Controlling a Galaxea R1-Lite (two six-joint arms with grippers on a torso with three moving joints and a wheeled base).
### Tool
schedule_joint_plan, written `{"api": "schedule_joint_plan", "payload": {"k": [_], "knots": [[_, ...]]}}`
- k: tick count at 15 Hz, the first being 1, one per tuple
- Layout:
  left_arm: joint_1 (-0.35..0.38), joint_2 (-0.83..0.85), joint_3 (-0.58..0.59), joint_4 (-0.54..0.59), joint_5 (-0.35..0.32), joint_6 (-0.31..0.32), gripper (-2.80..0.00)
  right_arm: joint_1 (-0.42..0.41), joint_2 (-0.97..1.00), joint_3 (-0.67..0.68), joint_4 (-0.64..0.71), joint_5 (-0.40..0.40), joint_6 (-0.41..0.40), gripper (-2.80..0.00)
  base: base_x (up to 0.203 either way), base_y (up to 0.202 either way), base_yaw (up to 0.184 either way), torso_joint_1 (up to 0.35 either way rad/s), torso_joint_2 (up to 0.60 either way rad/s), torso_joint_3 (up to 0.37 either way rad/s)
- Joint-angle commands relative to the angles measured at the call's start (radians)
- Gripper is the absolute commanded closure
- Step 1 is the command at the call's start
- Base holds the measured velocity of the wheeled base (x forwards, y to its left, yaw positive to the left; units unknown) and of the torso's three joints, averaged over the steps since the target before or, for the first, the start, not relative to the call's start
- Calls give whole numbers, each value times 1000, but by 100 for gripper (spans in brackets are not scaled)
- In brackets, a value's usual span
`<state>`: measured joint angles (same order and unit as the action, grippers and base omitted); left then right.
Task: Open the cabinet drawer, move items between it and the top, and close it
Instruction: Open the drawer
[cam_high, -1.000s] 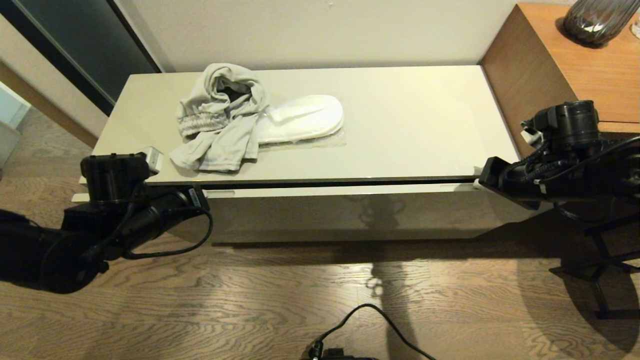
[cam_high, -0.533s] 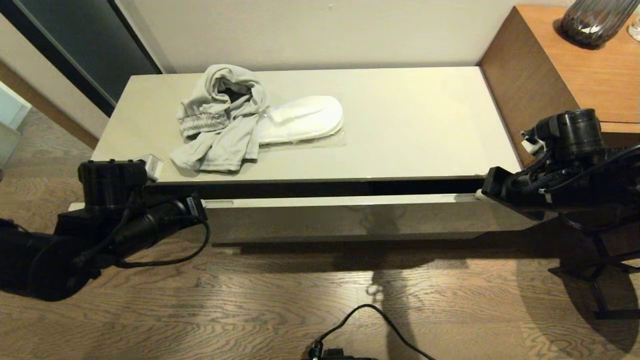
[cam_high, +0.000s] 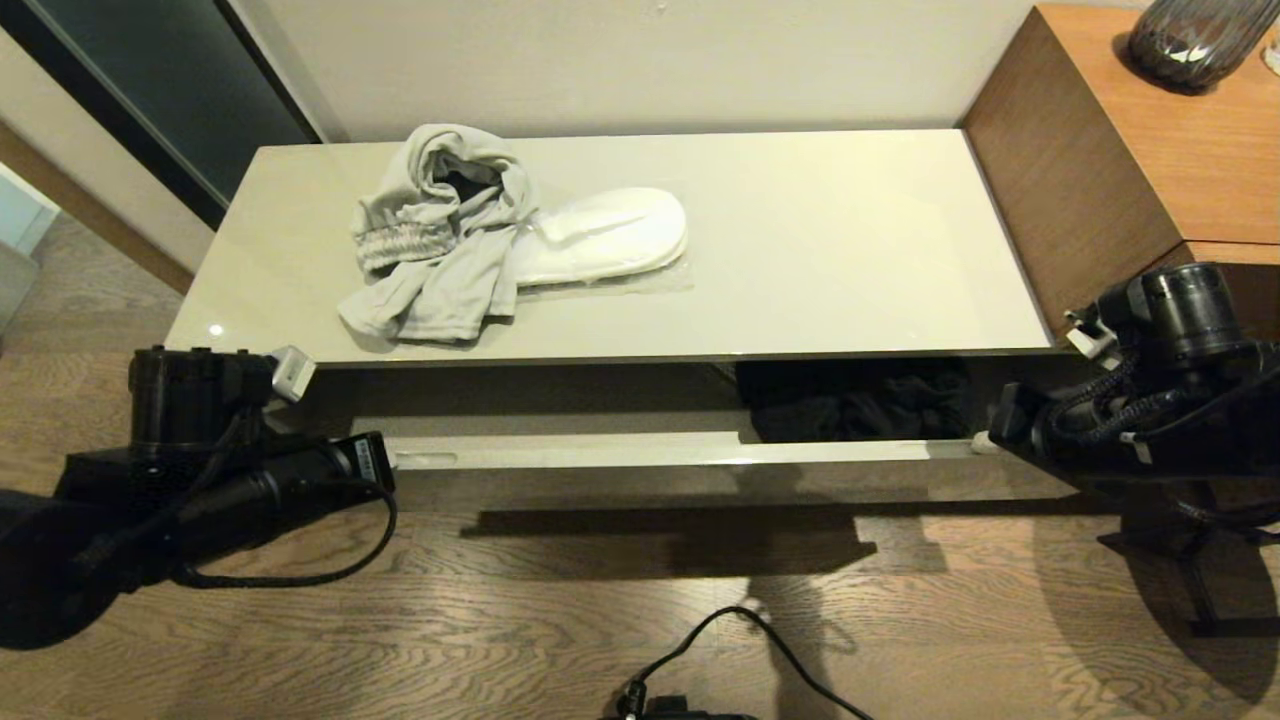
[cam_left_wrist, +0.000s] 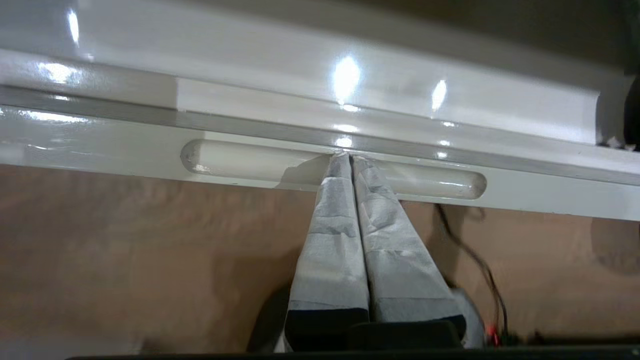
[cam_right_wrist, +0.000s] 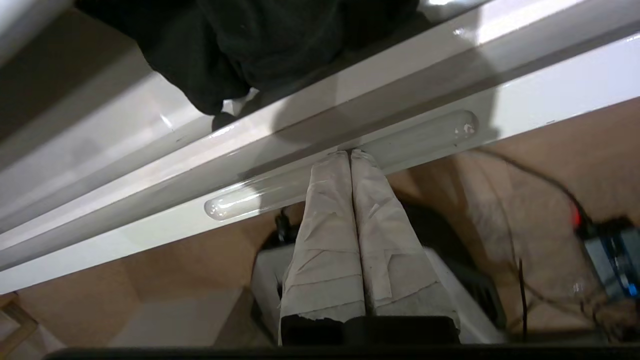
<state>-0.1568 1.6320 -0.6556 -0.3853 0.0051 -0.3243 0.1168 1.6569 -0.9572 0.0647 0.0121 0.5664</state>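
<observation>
The cabinet drawer (cam_high: 660, 452) stands partly pulled out below the top (cam_high: 820, 240). A black garment (cam_high: 850, 405) lies inside its right part, also seen in the right wrist view (cam_right_wrist: 260, 45). On the top lie the light grey garment (cam_high: 440, 240) and the white slippers (cam_high: 610, 235) in clear plastic, the garment overlapping them. My left gripper (cam_left_wrist: 350, 157) is shut, its tips hooked in the left handle slot (cam_left_wrist: 240, 162). My right gripper (cam_right_wrist: 350, 152) is shut too, its tips in the right handle slot (cam_right_wrist: 420, 132).
A taller brown wood-grain unit (cam_high: 1120, 150) adjoins the cabinet's right end, with a dark vase (cam_high: 1195, 35) on it. A black cable (cam_high: 740, 640) runs over the wooden floor in front. A dark panel (cam_high: 150, 90) stands at the back left.
Both arms have drawn back toward me and the drawer has slid out with them. The gap under the top has widened, showing the black garment inside.
</observation>
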Motion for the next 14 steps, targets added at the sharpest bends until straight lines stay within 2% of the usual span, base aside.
{"api": "schedule_joint_plan", "payload": {"k": [1,4,9,14], "knots": [[-8,-88,6,36,3,-10,0,0,-83,56,23,-1,10,0,0,0,0,0,0,0],[-29,-195,14,127,3,-27,0,0,-201,80,97,-1,12,0,0,0,0,0,0,0],[-48,-428,31,339,5,-30,0,0,-406,64,292,1,2,0,0,0,0,0,0,0],[-48,-657,19,483,70,-29,0,1,-511,47,341,0,-49,0,0,0,0,0,0,0]]}}
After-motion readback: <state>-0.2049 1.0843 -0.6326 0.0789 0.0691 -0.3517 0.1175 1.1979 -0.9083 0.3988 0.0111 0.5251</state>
